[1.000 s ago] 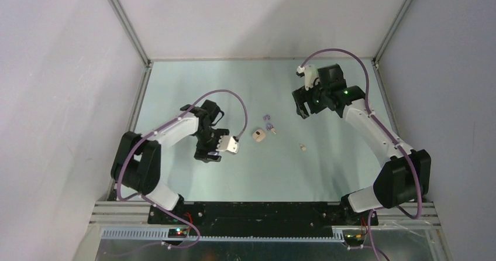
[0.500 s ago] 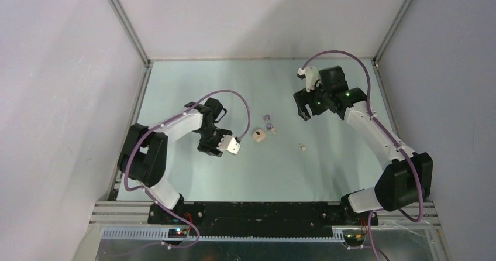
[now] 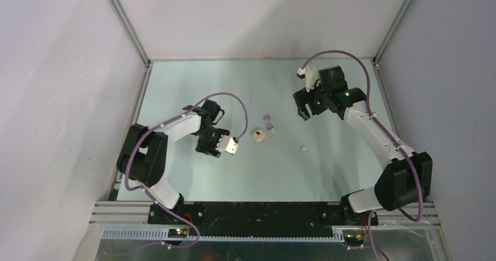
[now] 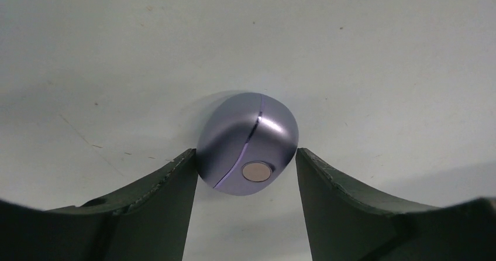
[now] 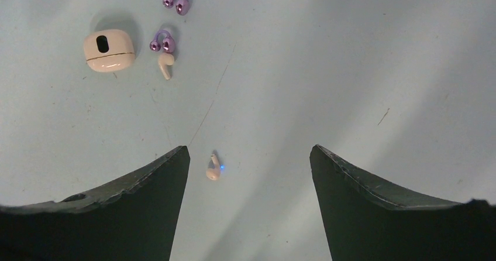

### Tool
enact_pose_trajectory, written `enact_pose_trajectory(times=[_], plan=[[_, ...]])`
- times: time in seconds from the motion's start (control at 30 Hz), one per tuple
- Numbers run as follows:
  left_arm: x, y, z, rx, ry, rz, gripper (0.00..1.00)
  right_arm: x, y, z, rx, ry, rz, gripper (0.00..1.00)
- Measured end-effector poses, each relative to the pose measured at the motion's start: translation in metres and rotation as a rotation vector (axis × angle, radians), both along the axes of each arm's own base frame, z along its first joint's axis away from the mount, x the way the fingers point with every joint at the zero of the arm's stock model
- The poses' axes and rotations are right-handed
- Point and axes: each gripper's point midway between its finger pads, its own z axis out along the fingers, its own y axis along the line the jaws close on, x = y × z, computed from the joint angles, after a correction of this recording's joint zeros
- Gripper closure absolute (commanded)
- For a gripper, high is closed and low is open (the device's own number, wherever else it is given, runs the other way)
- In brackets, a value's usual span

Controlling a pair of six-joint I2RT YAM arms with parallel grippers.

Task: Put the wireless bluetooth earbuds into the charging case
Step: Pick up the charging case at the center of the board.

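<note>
Lavender charging case [image 4: 245,133]: closed, rounded, with a seam across it and a small round metal disc on the face toward my wrist camera. It sits between the fingers of my left pincer [image 4: 246,155]. That pincer is partly closed, and both inner finger edges touch the case's sides, so it has a grip on the case. A shadow falls on the table [image 4: 380,50] right beneath it. Whether the case rests there or hangs just clear, I cannot tell.

Earbuds lie loose on the table, seen from my right wrist. Upper lavender earbud [image 5: 176,2] and lower lavender earbud [image 5: 162,41] are each two small beads joined by a loop. A white earbud [image 5: 165,65] lies just beside the lower one. A cream charging case [image 5: 109,50], with a dark oval mark on top, sits just beside that pair. A second white earbud [image 5: 213,168], with a blue light showing, lies well apart from the cluster, between my right fingers in that view.

Right pincer [image 5: 250,153]: wide open, gripping nothing, touching nothing, well above the table.

Arms, from overhead. Left arm [image 3: 175,125]: elbow out to the left, forearm sweeping right, wrist bent down over the table left of the cluster. Right arm [image 3: 374,132]: stretched along the right side toward the far end, wrist turned in toward the centre.
</note>
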Motion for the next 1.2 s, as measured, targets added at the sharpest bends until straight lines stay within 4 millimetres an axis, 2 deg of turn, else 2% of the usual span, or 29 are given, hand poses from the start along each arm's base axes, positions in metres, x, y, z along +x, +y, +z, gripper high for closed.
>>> enact_pose_trajectory(times=[0.1,0.37,0.5,0.63,0.8,0.97,1.13,1.2], plan=[[-0.002,0.005,-0.004,0.005,0.001,0.018,0.34,0.001,0.001,-0.002,-0.001,0.002,0.003,0.19],[0.007,0.001,-0.003,-0.023,-0.034,0.062,0.52,0.002,0.005,-0.010,-0.009,0.021,0.010,0.19],[0.009,-0.005,0.004,-0.062,-0.047,0.108,0.61,0.001,0.006,-0.010,-0.009,0.021,0.012,0.21],[0.012,-0.014,0.019,-0.129,-0.063,0.216,0.64,0.003,0.009,-0.002,0.014,0.019,-0.001,0.23],[0.032,-0.037,0.060,-0.294,-0.139,0.383,0.65,0.008,0.027,0.024,0.116,0.011,0.015,0.23],[0.065,-0.071,0.115,-0.491,-0.258,0.500,0.66,0.020,0.066,0.046,0.283,0.073,0.067,0.28],[0.088,-0.106,0.160,-0.648,-0.324,0.563,0.66,0.031,0.110,0.043,0.401,0.184,0.142,0.29],[0.094,-0.116,0.171,-0.695,-0.326,0.599,0.67,0.033,0.128,0.037,0.433,0.229,0.170,0.28]])
